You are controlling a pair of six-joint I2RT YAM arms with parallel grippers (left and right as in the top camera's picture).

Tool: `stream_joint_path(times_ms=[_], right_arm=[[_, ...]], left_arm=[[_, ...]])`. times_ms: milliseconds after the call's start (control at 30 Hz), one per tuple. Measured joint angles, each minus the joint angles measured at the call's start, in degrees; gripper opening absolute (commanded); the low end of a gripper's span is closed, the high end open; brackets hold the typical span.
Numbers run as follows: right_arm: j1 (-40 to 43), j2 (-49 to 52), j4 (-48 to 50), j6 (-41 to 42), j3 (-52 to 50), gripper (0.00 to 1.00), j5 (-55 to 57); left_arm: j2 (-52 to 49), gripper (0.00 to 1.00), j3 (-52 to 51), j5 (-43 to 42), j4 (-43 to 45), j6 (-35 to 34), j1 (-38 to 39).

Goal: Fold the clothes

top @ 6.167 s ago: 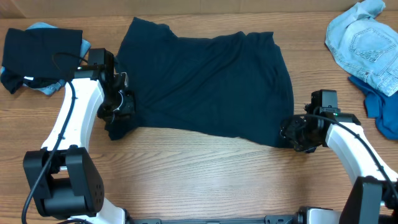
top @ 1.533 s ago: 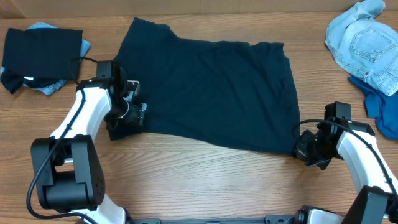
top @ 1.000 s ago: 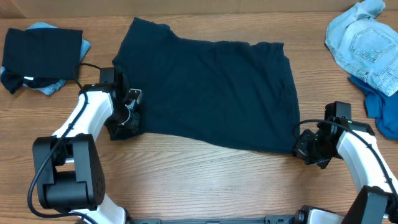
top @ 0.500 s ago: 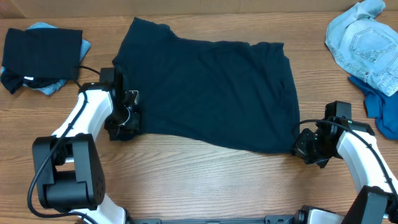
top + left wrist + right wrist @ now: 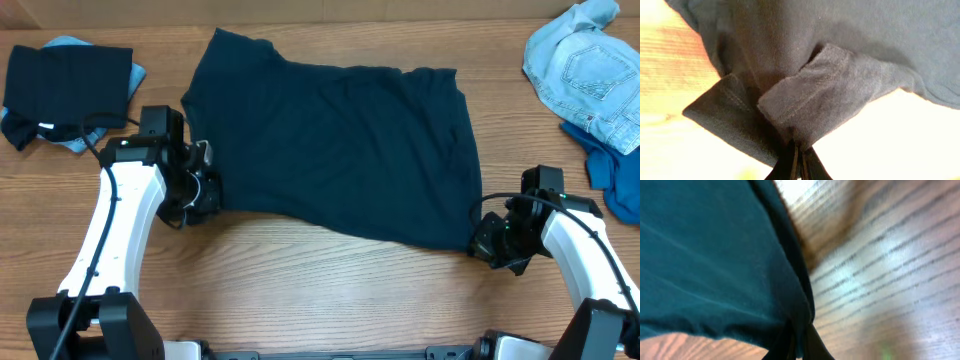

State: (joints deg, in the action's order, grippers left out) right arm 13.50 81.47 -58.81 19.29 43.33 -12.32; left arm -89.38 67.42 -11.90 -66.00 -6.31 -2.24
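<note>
left gripper (image 5: 200, 190) clamped on the near-left corner of the navy shirt (image 5: 340, 140), fabric bunched between its tips. right gripper (image 5: 487, 238) pinched shut on the near-right hem corner. shirt lies spread mid-table (image 5: 300, 290); black piece (image 5: 65, 85) far left, denim (image 5: 585, 65) far right.

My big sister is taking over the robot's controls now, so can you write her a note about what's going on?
Left fingers: shut on the navy shirt, at its near left corner.
Right fingers: shut on its near right corner.
The shirt lies spread out on the table, not folded yet.
The black piece at the far left looks folded already. The pale denim piece and the mid-blue piece lie crumpled at the far right.
Left to do: fold the shirt, then probably the denim and blue pieces.
</note>
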Motion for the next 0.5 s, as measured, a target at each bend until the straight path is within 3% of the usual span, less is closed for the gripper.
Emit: stream_joint_path(times_ms=[500], right_arm=[[0.0, -2.64, -2.03, -0.11, -0.02, 0.04, -4.92]], left_arm=[[0.0, 0.04, 0.02, -0.11, -10.93, -2.8, 0.0]])
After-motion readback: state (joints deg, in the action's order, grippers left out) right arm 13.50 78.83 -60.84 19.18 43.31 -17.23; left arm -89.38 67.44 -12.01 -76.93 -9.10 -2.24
